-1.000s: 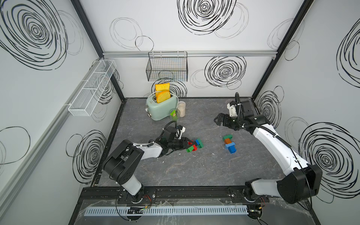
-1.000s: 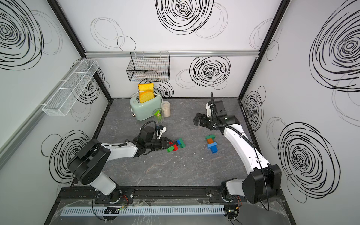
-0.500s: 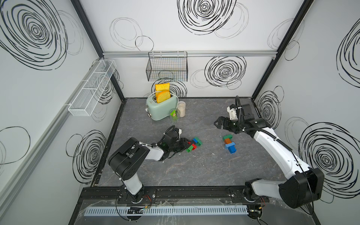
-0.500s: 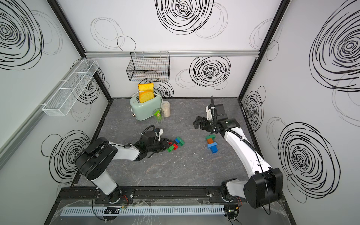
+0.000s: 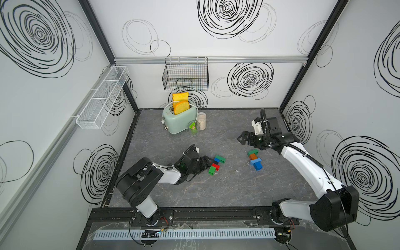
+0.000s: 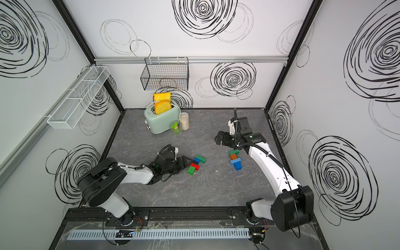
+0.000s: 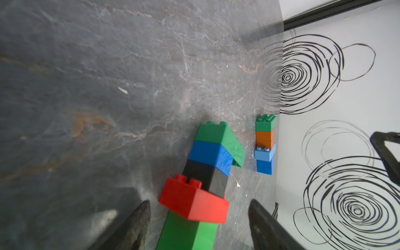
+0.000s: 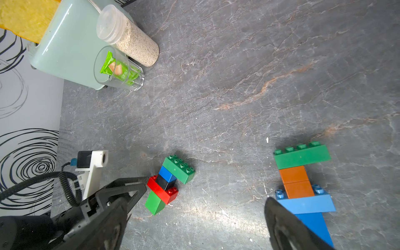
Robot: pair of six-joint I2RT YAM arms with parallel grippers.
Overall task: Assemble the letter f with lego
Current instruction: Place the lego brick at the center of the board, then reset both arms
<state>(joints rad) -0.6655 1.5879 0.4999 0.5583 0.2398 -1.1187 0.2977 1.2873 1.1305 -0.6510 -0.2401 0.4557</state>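
Okay, the left gripper (image 5: 206,165) is down low on the table (image 5: 216,194), right beside the left stack (image 5: 216,165). The jaws stand partly apart. In the left wrist view the two fingers (image 7: 138,220) appear either side of the stack's green foot with bare table showing on both sides, so I read that as holding nothing.

What matters here is the line-up. The stack lies flat with its long axis running slantwise across in front of those fingers: green foot at one end, then the red bar across it, then black, blue, and the green bar at the far end. So the fingers are beside it, not around it. If I want it again, I must first move forward to it. The red bar overhangs close to the fingertips, so I judge there is little distance to go.

The right gripper (image 5: 240,138) is wide apart and empty, up above the table by the right stack (image 5: 254,159). That stack lies flat too, green, orange, light blue, blue, well apart from the left one.

The left arm is clearly nearer the left stack and the right arm nearer the right one.
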